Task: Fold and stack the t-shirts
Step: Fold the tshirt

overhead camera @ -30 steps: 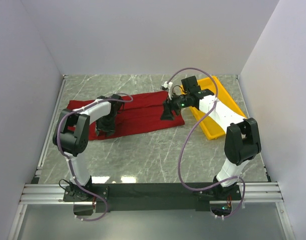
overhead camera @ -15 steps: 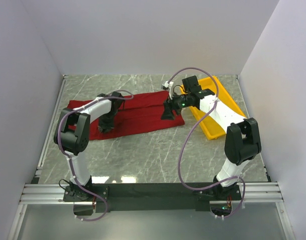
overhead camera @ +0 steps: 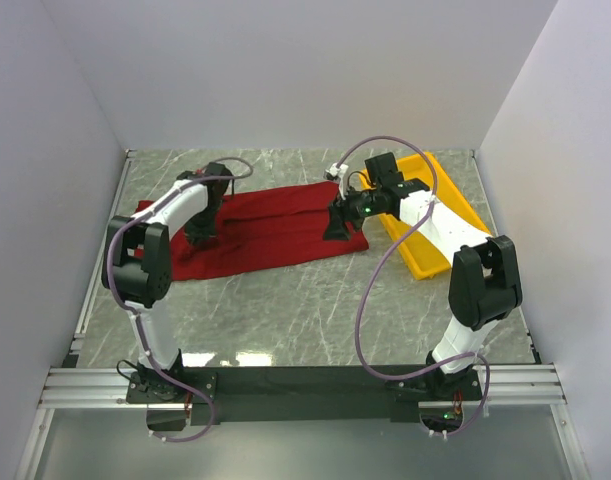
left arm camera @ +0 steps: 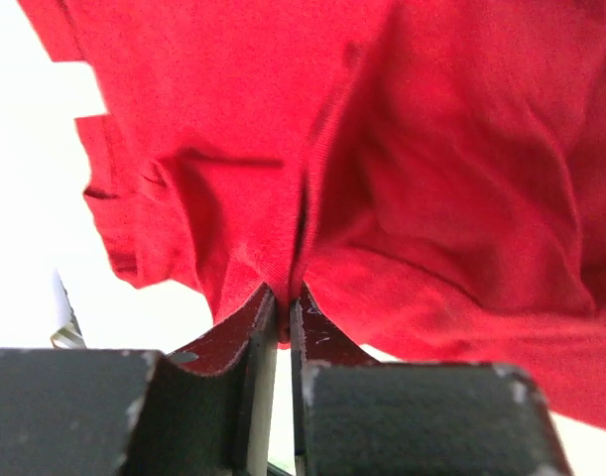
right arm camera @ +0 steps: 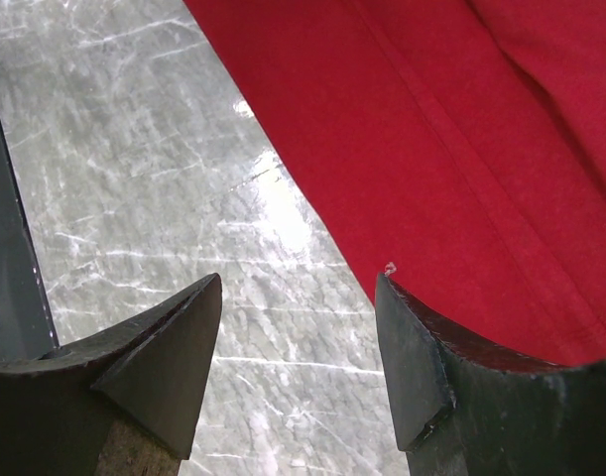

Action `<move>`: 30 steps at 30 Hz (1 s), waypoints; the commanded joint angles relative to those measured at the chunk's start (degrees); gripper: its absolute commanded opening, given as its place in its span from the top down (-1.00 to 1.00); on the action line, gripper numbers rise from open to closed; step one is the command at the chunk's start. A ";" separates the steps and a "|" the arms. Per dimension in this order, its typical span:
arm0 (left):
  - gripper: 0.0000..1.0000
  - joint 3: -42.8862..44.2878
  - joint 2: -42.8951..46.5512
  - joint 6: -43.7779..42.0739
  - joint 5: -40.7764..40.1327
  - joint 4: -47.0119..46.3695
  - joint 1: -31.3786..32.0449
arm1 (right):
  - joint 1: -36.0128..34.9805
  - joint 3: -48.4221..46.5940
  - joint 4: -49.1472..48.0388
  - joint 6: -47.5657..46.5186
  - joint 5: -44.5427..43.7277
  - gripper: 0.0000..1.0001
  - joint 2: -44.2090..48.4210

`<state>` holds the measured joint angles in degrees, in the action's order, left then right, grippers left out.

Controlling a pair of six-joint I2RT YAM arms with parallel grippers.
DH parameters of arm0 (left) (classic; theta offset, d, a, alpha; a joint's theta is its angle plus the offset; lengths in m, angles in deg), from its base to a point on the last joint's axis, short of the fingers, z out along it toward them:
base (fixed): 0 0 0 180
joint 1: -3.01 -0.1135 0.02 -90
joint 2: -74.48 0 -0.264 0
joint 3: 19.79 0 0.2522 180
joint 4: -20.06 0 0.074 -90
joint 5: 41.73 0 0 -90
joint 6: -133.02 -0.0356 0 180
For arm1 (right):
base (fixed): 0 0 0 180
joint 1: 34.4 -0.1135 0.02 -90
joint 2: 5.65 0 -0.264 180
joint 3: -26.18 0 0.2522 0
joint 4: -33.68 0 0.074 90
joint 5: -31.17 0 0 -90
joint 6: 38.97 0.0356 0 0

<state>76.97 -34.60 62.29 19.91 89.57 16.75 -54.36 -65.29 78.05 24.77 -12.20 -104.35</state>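
The left fingers (left arm camera: 255,332) are closed on a raised fold of the t-shirt (left arm camera: 382,178), with the cloth pinched thinly between them. The right fingers (right arm camera: 174,337) are held wide apart and empty, well above the shirt's right end. The t-shirt is spread across the bench (overhead camera: 315,310), its right end near the yellow tray (overhead camera: 447,185). The cloth is judged light and limp; hold is best taken at hems or corners.
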 commanded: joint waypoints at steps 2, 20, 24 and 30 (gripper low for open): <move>0.74 4.97 -1.48 -3.00 -1.44 -0.64 -2.40 | 0.72 0.46 -0.99 0.24 1.18 -0.40 2.98; 0.99 9.72 -6.85 -9.24 -3.72 -9.06 -9.43 | 1.33 1.16 -0.29 -0.28 0.92 -0.40 3.16; 0.99 9.81 -6.85 -10.74 -4.33 -11.88 -9.43 | 1.42 1.16 -0.11 -0.54 0.92 -0.40 2.98; 0.99 9.72 -7.73 -12.85 -7.85 -15.84 -9.52 | 1.42 1.16 0.06 -0.72 0.92 -0.40 2.46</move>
<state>84.54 -41.66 51.56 15.39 77.55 7.22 -53.47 -64.26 78.35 24.55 -12.20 -103.93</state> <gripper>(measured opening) 0.067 0.700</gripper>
